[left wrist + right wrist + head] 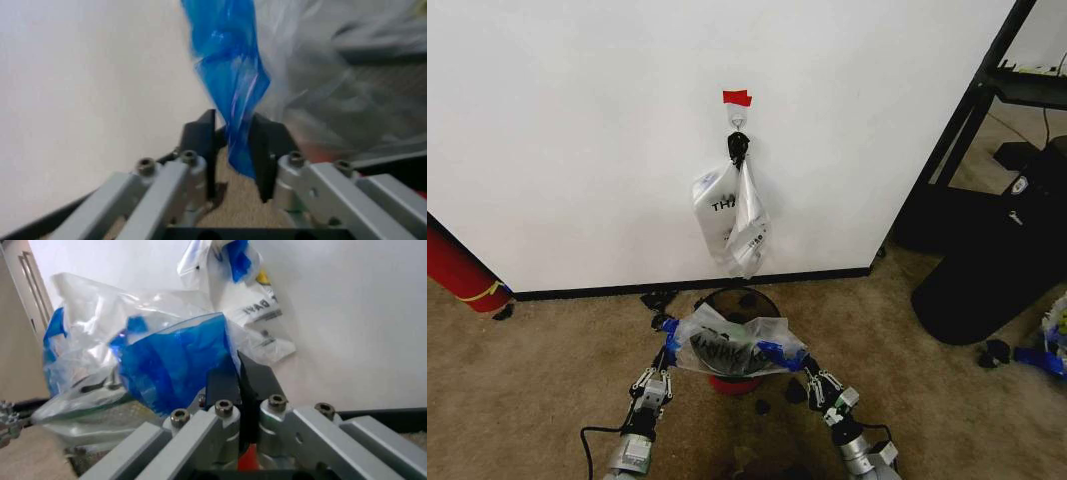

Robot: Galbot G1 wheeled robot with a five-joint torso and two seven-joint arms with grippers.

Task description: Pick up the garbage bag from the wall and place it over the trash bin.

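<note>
With both arms extended toward the wall (pixel 577 120), the garbage bag (pixel 732 347) is stretched over the mouth of the trash bin (pixel 739 300), off its hook (pixel 737 120). Left gripper (pixel 232 150) is letting go of a blue handle; right gripper (pixel 235 385) is pressed together on the opposite blue edge. Remaining, by my judgement: seat the rim and release. Other bags (pixel 732 215) hang on the hook

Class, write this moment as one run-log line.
stage: thin translucent blue-patched garbage bag stretched over black wire-mesh trash bin | left gripper: opening, releasing bag | right gripper: shut on bag | white printed bag: on wall hook
</note>
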